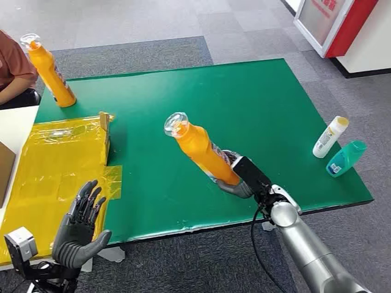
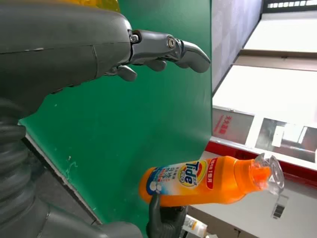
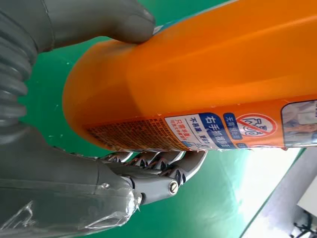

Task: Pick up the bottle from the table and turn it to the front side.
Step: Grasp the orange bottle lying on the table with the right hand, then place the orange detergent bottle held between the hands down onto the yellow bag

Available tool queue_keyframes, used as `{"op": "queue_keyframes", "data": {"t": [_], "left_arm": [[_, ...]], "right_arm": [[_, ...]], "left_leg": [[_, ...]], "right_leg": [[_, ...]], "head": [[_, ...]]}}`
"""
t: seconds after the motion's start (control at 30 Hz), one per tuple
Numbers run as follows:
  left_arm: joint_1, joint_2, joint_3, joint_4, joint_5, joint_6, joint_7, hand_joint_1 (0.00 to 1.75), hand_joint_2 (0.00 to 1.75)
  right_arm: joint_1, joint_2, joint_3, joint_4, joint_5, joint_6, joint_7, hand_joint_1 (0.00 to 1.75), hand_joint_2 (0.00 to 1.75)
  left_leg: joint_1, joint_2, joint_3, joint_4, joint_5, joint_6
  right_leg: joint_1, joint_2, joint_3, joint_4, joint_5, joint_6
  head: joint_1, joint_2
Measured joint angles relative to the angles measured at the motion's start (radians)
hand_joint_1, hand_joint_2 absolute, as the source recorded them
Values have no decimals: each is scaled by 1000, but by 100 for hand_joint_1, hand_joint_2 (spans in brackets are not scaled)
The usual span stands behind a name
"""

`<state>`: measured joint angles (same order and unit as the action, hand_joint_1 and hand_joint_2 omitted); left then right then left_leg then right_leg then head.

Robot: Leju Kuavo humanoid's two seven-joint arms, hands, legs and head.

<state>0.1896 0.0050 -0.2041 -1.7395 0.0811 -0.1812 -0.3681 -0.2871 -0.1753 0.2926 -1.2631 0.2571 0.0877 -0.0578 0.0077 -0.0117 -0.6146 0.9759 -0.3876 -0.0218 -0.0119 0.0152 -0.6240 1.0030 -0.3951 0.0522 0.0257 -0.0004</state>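
**benchrat:** Slip risk is what bugs me. The right hand (image 1: 239, 188) has the orange bottle (image 1: 203, 151) by its base end only, thumb (image 3: 112, 22) on one side, fingers (image 3: 164, 166) curled under the other, and the whole body plus the clear cap (image 1: 175, 124) leans way out past the fingers, up off the green desk (image 1: 258, 110). Lots of leverage on a smooth wall.

**kuavo_fan:** Yeah, and turning it to the front means rolling the wrist. If the fingers loosen at all, I'd guess the heavy end swings down and it rotates in the grip or drops.

**benchrat:** Left hand (image 1: 80, 229) is no help either, it's spread wide holding nothing, well apart from the bottle, near the yellow sheet (image 1: 55, 165).

**kuavo_fan:** The Tide label (image 2: 186, 174) faces the left wrist camera, so there may not be much turning left.
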Motion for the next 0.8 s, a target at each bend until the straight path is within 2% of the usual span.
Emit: {"op": "queue_keyframes", "data": {"t": [0.23,0.5,0.8], "left_arm": [[-58,0,-6,28,5,0,14,0,175],[-112,-2,-53,39,14,32,26,0,175],[-147,2,-60,47,60,41,26,0,175]], "right_arm": [[0,3,30,-23,-19,-4,-19,175,175],[37,3,79,-111,-39,-9,-46,175,175],[-1,27,160,-126,-50,-14,-51,175,175]], "left_leg": [[0,0,0,0,0,0],[0,0,0,0,0,0],[0,0,0,0,1,0]], "right_leg": [[0,0,0,0,0,0],[0,0,0,0,0,0],[0,0,0,0,0,0]], "head": [[0,0],[0,0],[0,0]]}}
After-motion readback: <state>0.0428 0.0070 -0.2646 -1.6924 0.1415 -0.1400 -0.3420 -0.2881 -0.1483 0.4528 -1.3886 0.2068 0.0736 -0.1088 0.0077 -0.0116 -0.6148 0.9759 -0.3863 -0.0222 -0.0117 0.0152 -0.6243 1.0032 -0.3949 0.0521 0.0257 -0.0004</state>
